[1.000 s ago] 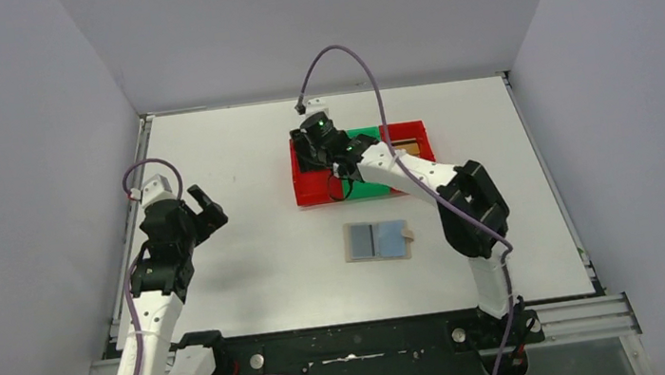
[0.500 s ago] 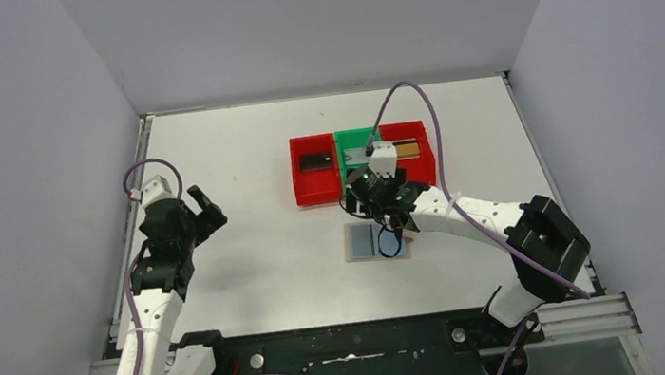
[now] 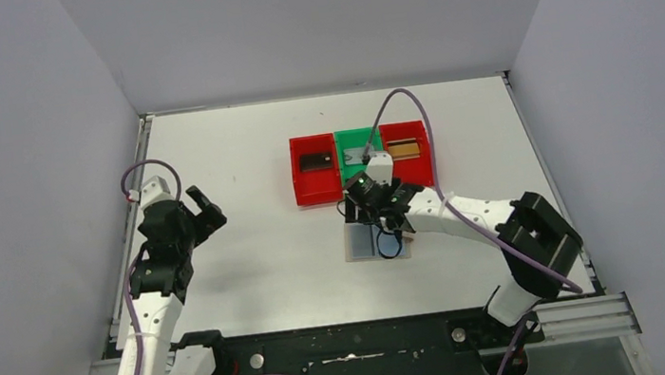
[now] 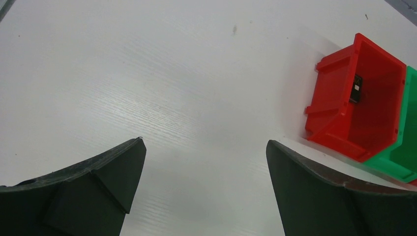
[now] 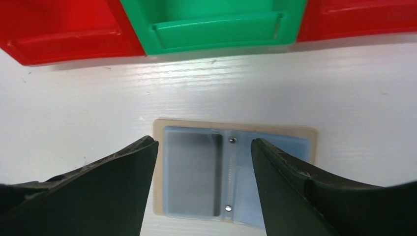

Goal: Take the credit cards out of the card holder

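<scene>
Beige card holder (image 5: pixel 236 172) now lies under your right gripper (image 5: pixel 204 147), back from the bins (image 5: pixel 216 32), jaws apart and empty: probably after another card.

Overhead and right-wrist cameras share the card holder (image 5: pixel 196 172).

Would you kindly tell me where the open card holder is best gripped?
I'd take the card holder by its beige border facing the bins, probably coming in low from that side: it lies open and flat on the table, so only an edge gives purchase.
</scene>
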